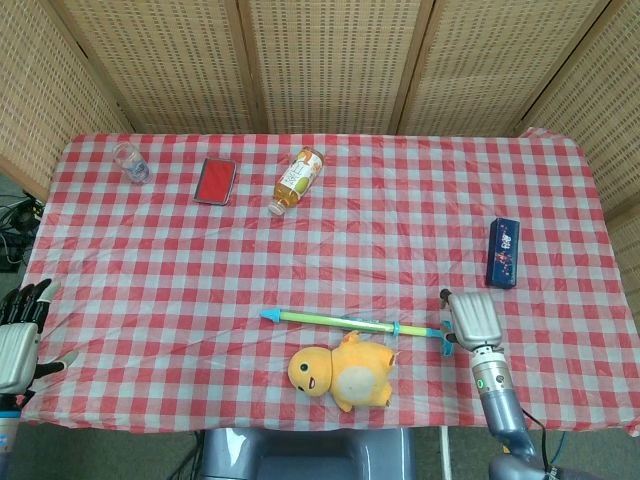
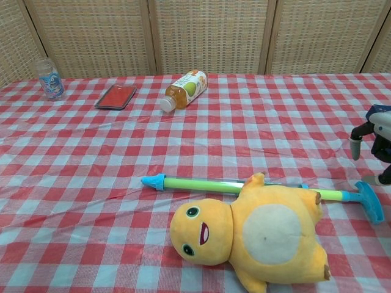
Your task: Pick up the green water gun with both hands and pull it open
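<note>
Head view shows the green water gun (image 1: 345,322) lying near the table's front edge. My right hand (image 1: 472,317), fingers apart, hovers above its handle; next I grab. My left hand (image 1: 20,340) waits, fingers apart.

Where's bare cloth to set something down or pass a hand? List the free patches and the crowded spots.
Free: the middle band between the bottle and the green water gun, and the stretch from the left hand to the gun's tip. Crowded: around the plush toy and the right hand at the handle, near the blue box.
</note>
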Action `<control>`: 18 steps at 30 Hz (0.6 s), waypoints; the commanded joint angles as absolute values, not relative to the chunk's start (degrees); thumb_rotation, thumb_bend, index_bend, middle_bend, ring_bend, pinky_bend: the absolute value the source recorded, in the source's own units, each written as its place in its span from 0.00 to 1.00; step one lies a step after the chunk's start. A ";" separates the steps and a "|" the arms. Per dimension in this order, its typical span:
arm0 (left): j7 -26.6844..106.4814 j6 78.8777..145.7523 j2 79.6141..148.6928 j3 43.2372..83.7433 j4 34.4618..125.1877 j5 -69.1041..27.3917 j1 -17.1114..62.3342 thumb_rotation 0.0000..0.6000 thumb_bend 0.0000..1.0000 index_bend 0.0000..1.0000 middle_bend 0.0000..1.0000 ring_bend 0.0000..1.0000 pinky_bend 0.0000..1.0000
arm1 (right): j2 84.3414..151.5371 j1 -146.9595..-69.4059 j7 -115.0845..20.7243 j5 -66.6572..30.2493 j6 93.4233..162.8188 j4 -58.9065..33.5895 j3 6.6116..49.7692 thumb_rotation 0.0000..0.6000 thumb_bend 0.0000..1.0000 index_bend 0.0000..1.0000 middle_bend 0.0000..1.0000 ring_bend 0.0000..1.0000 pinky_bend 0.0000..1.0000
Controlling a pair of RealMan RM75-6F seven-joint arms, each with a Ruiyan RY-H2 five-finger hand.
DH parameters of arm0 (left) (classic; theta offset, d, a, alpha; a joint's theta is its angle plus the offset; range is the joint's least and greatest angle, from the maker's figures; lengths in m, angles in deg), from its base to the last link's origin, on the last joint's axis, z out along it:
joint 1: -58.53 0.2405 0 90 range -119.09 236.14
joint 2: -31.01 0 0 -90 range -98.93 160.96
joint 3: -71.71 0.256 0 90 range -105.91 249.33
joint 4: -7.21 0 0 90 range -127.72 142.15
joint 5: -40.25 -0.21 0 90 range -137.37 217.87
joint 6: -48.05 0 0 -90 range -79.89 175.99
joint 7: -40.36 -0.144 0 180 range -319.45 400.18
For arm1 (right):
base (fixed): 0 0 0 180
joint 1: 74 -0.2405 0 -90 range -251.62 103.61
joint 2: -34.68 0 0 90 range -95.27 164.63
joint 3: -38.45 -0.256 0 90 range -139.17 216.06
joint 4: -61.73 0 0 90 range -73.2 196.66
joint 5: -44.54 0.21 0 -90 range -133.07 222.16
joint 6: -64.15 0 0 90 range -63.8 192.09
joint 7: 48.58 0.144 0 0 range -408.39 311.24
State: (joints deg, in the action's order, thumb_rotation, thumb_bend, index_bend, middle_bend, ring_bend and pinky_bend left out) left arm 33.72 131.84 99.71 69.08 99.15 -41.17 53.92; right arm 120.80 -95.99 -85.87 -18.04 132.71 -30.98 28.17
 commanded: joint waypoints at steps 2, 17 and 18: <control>33.84 132.07 99.62 69.11 99.28 -41.34 54.05 1.00 0.06 0.00 0.00 0.00 0.00 | 120.97 -95.98 -86.24 -17.50 133.08 -31.06 28.95 1.00 0.43 0.52 1.00 1.00 0.70; 33.70 132.75 99.46 69.22 99.76 -41.98 54.36 1.00 0.06 0.00 0.00 0.00 0.00 | 122.15 -96.38 -85.83 -15.71 132.85 -30.18 31.02 1.00 0.43 0.50 1.00 1.00 0.70; 33.70 132.75 99.45 69.20 99.77 -41.95 54.37 1.00 0.06 0.00 0.00 0.00 0.00 | 122.38 -96.48 -85.62 -15.48 132.62 -29.68 31.08 1.00 0.43 0.50 1.00 1.00 0.70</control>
State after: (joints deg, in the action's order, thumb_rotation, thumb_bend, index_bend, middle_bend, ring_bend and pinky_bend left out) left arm 33.71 132.75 99.45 69.20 99.77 -41.94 54.37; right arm 122.11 -96.34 -85.88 -15.73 132.87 -30.07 31.00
